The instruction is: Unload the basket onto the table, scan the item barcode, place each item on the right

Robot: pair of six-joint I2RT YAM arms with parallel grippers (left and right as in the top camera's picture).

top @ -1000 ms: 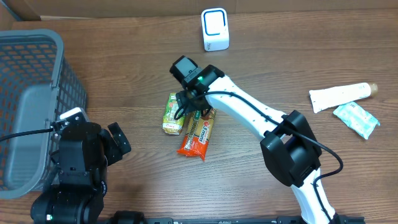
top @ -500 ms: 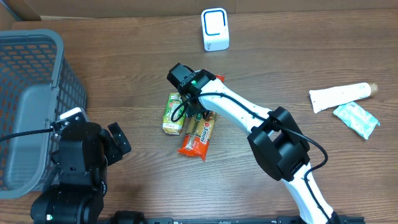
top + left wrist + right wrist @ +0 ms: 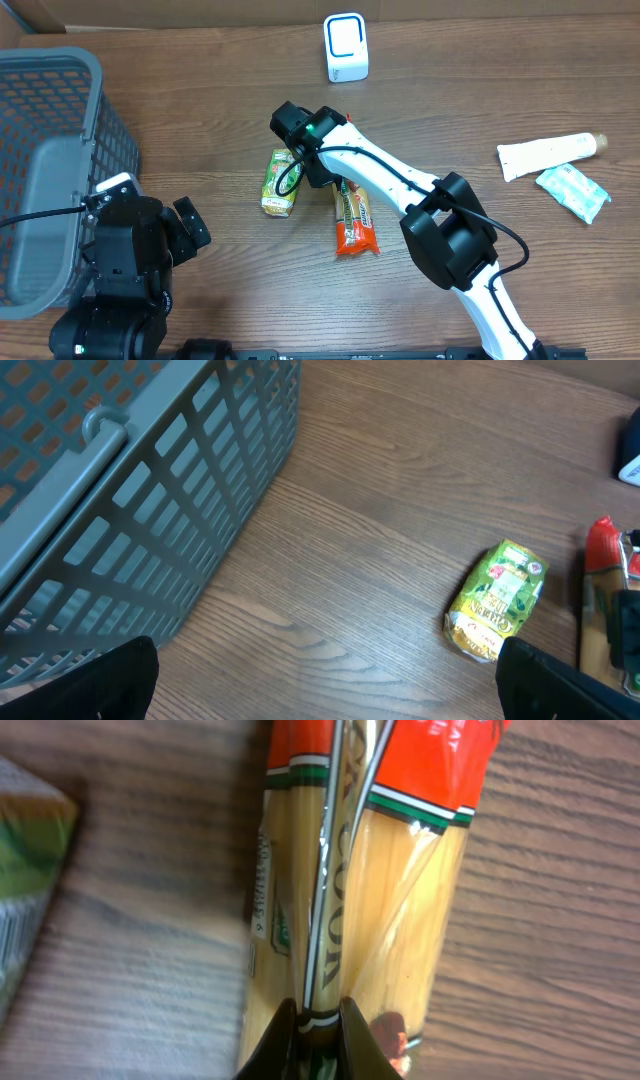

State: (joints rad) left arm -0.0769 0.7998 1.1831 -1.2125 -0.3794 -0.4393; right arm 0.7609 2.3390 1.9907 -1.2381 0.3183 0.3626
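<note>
My right gripper [image 3: 320, 176] sits over the middle of the pack [image 3: 355, 222], near the middle of the table [image 3: 200, 120]. From overhead my own wrist covers that part, so the fingers are hidden there. In the right wrist view the two fingertips [image 3: 288, 1038] are pressed together on the thin centre seam of the pack [image 3: 400, 870], pinching it. Only the tips show; the rest is cut off by the bottom edge. The pack's far end is red, its middle clear over pale strands. A strip of small print runs down its left side, too blurred to read, and I cannot make out a barcode.

A green packet [image 3: 278, 182] lies just beside the pack on the left, half cropped in the wrist view.

My left gripper [image 3: 330, 695] hangs near the basket [image 3: 60, 70] with fingers spread wide: only two dark tips show, in the bottom corners. That view cuts the pack off at the right edge.

The scanner [image 3: 346, 47] stands at the far edge, well apart from the pack.
</note>
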